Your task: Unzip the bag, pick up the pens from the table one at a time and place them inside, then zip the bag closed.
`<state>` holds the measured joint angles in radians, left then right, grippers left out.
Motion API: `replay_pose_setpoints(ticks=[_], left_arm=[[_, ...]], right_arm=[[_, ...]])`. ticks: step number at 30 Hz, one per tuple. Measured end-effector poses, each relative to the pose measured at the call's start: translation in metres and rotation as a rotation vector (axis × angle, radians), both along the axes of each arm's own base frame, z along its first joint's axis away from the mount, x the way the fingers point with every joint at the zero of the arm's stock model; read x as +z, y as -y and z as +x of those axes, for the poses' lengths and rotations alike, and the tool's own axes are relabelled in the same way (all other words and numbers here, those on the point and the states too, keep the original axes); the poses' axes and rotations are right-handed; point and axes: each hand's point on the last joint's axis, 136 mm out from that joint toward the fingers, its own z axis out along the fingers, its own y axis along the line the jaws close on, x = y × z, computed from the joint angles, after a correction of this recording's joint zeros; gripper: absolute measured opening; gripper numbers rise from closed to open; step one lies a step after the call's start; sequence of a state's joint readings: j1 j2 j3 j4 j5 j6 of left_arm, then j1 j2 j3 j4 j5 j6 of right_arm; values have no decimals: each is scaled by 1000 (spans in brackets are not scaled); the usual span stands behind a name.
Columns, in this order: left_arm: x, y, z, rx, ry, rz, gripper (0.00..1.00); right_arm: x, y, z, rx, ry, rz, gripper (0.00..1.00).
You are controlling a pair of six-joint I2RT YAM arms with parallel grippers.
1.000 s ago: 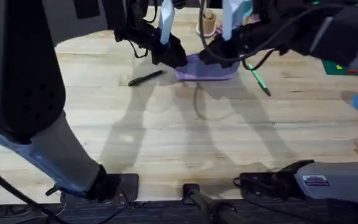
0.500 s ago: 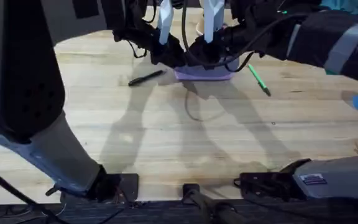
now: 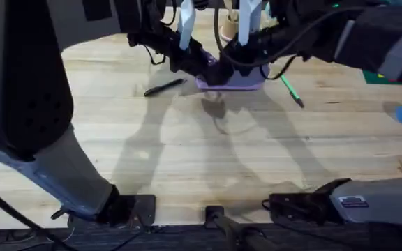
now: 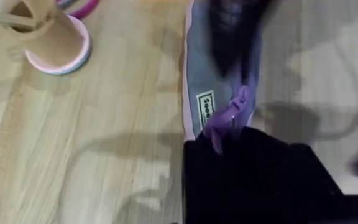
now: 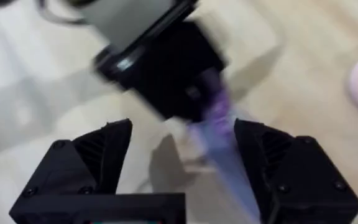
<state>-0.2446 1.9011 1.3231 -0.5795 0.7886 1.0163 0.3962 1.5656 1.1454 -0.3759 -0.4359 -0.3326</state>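
Wooden bench [image 3: 208,160]: pale planks carry everything; both arms reach to its far middle, where the work is.
Bag [image 3: 232,78]: purple pouch lying flat at the far centre of the bench, lengthwise across the overhead view, so the zipper runs from one arm to the other.
Left fingers [image 3: 202,67]: at the bag's left end; in the left wrist view a purple tab [image 4: 227,118] sticks out just past the dark fingertips, so they look pinched together on that end. I judge this an anchor, holding the fabric taut against a pull on the zipper.
Right fingers [image 5: 182,155]: spread apart, hovering over the bag with its purple edge running between them, nothing clamped. They seem lined up to take the zipper pull, which I cannot make out.
Cup [image 4: 51,38]: wooden cup with a pink base, just beyond the bag, out of the way.
Green pen [image 3: 290,90]: on the bench just right of the bag, untouched.
Black pen [image 3: 165,87]: on the bench left of the bag, near the left arm, also waiting.
Stage: unzipping looks not yet done; whether the zipper has started to part is unclear.
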Motion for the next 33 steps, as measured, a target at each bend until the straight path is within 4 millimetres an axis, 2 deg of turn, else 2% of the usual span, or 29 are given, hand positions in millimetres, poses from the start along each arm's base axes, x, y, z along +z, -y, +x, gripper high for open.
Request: replay_pose_setpoints(ticks=[4,9,14,20,23,25,26,30,31,33], left_arm=[[0,0,0,2,-2,0,42],[0,0,0,2,-1,0,43],[0,0,0,2,-2,0,43],[0,0,0,2,-2,0,43],[0,0,0,2,-2,0,85],[0,0,0,3,-4,-2,204],[0,0,0,3,-5,-1,309],[0,0,0,4,-7,-2,916],[0,0,0,6,-10,-2,975],[0,0,-1,8,-13,-1,991]], right_arm=[[11,6,-19,34,-33,14,996],[35,30,-34,20,11,-18,995],[49,54,-49,-12,72,-120,995],[56,73,-53,-40,133,-213,995],[55,76,-51,-45,141,-234,995],[55,77,-50,-43,148,-241,995],[54,77,-50,-39,151,-246,995],[54,78,-50,-16,172,-266,995],[54,78,-50,-9,179,-273,995],[54,79,-49,11,196,-286,995]])
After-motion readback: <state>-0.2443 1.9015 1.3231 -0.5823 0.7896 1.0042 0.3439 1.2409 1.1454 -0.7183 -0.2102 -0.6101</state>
